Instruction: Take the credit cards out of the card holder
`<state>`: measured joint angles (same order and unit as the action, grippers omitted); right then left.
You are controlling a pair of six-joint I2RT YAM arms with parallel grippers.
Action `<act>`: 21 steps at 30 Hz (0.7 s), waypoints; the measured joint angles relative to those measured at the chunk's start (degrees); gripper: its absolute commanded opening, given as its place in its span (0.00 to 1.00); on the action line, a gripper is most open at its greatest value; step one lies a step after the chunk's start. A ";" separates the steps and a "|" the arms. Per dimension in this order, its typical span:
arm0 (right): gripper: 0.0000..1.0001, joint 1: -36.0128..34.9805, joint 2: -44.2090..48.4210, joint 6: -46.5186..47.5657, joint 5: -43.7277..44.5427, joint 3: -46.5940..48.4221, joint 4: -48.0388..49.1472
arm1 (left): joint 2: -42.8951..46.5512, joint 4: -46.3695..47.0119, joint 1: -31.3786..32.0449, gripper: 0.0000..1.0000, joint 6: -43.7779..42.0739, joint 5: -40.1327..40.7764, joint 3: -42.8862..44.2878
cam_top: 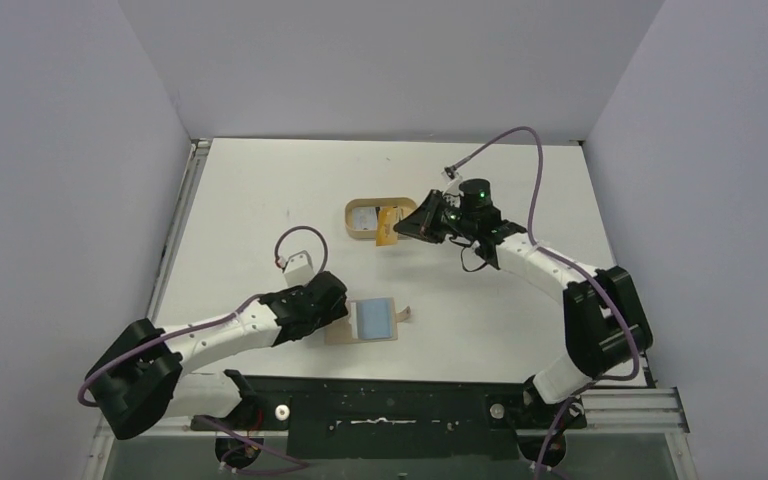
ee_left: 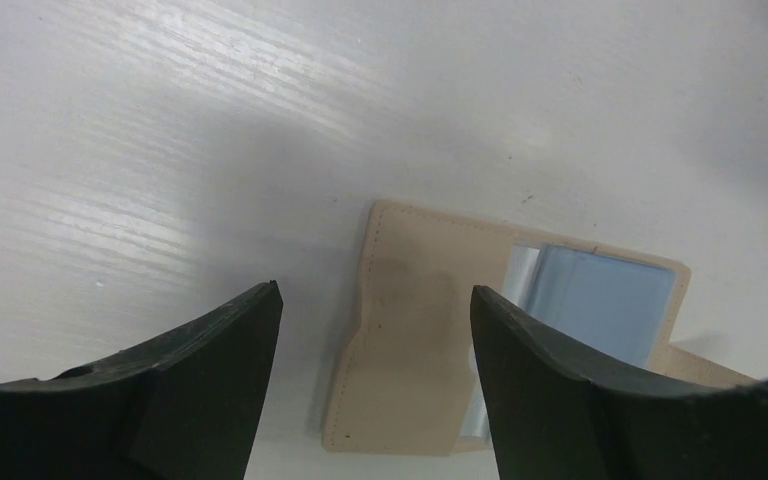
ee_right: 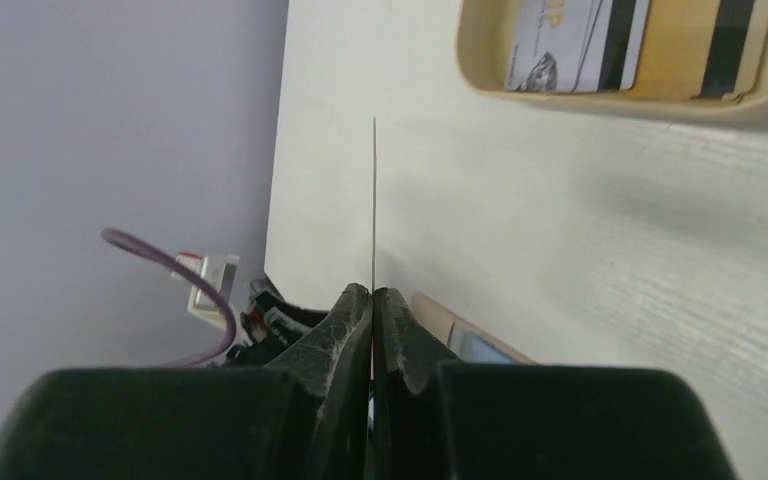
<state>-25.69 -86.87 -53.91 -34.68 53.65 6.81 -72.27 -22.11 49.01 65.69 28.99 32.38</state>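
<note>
The tan card holder [cam_top: 365, 340] lies flat on the table in front of the left arm, with the light blue card [cam_top: 372, 317] lying on it. In the left wrist view the holder [ee_left: 410, 330] sits between and below my open left gripper [ee_left: 375, 300], with the blue card [ee_left: 595, 295] on its right part. My right gripper [cam_top: 412, 224] is shut on the yellow-orange card [cam_top: 387, 228] and holds it over the oval tan tray [cam_top: 352, 222]. In the right wrist view this card [ee_right: 373, 200] shows edge-on, sticking out of the shut gripper [ee_right: 372, 292].
The tray [ee_right: 600, 102] holds a grey-white card [ee_right: 555, 45] and a tan card with black stripes [ee_right: 680, 45]. A small white box [cam_top: 297, 265] with a purple cable sits left of centre. Grey walls enclose the table on three sides.
</note>
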 measured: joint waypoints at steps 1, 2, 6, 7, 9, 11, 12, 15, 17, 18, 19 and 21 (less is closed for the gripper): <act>0.00 0.66 -1.92 0.22 -0.57 1.40 -0.07 | 0.50 0.02 -0.42 0.70 -0.35 -0.33 0.00; 0.00 1.27 -4.07 0.48 -1.03 2.89 -0.15 | 0.98 0.04 -0.92 0.71 -0.70 -0.87 0.00; 0.00 3.08 -11.98 1.40 -2.78 9.51 -1.16 | 2.75 1.29 -3.43 0.76 -3.23 -3.76 -0.28; 0.00 3.52 -14.08 1.68 -3.28 11.54 -1.36 | 3.37 1.90 -4.11 0.77 -4.09 -4.63 -0.55; 0.00 4.15 -17.51 2.10 -3.96 15.02 -1.51 | 4.50 2.89 -5.46 0.78 -6.32 -6.60 -0.85; 0.00 4.79 -20.90 2.43 -4.85 19.04 -2.16 | 5.22 3.54 -6.73 0.78 -8.39 -8.48 -0.85; 0.00 5.16 -22.49 2.67 -5.20 21.18 -2.71 | 5.60 3.82 -7.63 0.79 -10.05 -9.77 -0.85; 0.00 6.16 -26.27 3.89 -6.19 26.53 -4.66 | 6.82 4.39 -9.70 0.79 -14.64 -12.85 -0.85; 0.00 6.58 -27.78 4.76 -6.60 28.74 -6.12 | 8.24 4.76 -11.17 0.79 -17.68 -14.97 -0.85; 0.00 6.69 -28.44 5.35 -6.80 29.73 -7.06 | 9.35 4.90 -12.22 0.79 -19.37 -16.28 -0.85; 0.00 6.93 -29.05 5.88 -6.95 30.45 -7.98 | 10.64 5.03 -13.42 0.79 -21.05 -17.59 -0.85; 0.00 7.30 -29.97 7.06 -7.37 31.34 -9.73 | 13.42 5.44 -16.13 0.79 -24.46 -20.04 -0.85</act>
<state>-18.39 -116.84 -46.85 -42.04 84.99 -2.92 -58.85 -16.67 32.88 41.23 8.95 31.53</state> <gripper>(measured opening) 0.021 0.790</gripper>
